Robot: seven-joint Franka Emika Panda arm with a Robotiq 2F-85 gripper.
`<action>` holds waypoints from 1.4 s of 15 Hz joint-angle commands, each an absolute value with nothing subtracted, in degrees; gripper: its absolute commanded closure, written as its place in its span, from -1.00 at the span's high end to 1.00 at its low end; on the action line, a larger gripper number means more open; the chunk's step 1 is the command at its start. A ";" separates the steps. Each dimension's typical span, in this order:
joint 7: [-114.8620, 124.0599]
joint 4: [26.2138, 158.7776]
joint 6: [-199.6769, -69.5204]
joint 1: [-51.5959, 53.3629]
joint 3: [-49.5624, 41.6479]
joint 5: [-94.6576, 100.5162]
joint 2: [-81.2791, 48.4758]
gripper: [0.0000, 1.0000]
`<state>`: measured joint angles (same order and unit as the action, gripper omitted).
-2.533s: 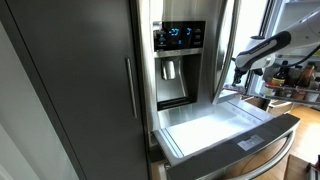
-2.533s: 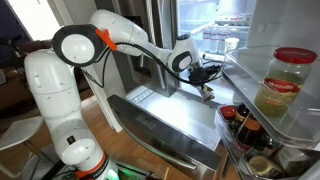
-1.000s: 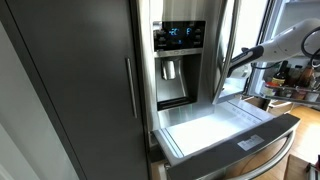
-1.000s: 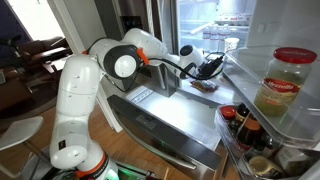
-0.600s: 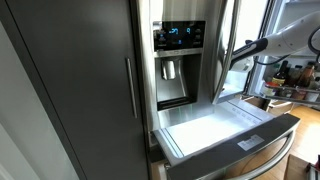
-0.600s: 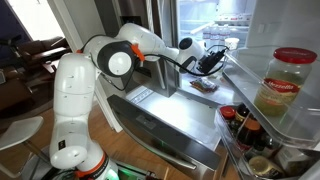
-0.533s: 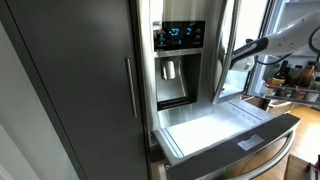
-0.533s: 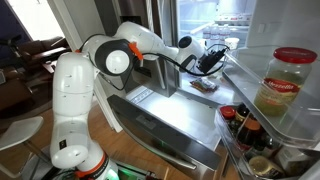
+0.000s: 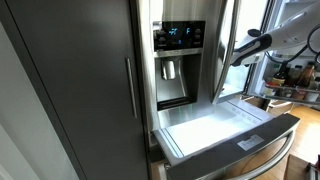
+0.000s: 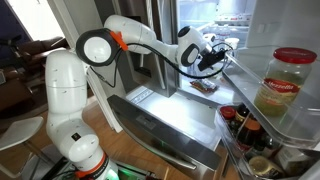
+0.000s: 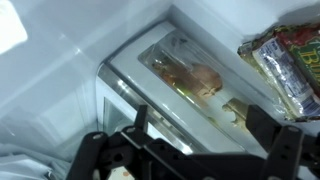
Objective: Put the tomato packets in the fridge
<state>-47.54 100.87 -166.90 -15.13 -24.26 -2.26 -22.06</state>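
Observation:
The silver fridge stands with its right door open and its white-lined drawer pulled out. In an exterior view, reddish tomato packets lie on a ledge inside the fridge, just below my gripper. My gripper hovers above them, apart from them. The wrist view shows my gripper open with nothing between its fingers, over a clear-lidded bin. A flat reddish-brown and silvery packet lies at the upper right of that view. My arm reaches in past the open door.
A big red-lidded jar stands on the open door's shelf, with bottles in the bin under it. The pulled-out drawer juts out below my arm. The dispenser panel glows blue on the left door.
My gripper has opened and risen a little above the packets, which stay on the ledge. The arm has swung upward.

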 commanded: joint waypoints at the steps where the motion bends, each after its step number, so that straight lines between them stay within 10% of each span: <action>1: -34.88 100.48 -157.27 -8.53 -30.55 0.17 -21.29 1.00; 21: -14.41 100.26 -135.45 -16.55 -18.02 7.54 -9.01 1.00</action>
<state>-17.84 96.87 -140.17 -16.13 -17.78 4.00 -14.46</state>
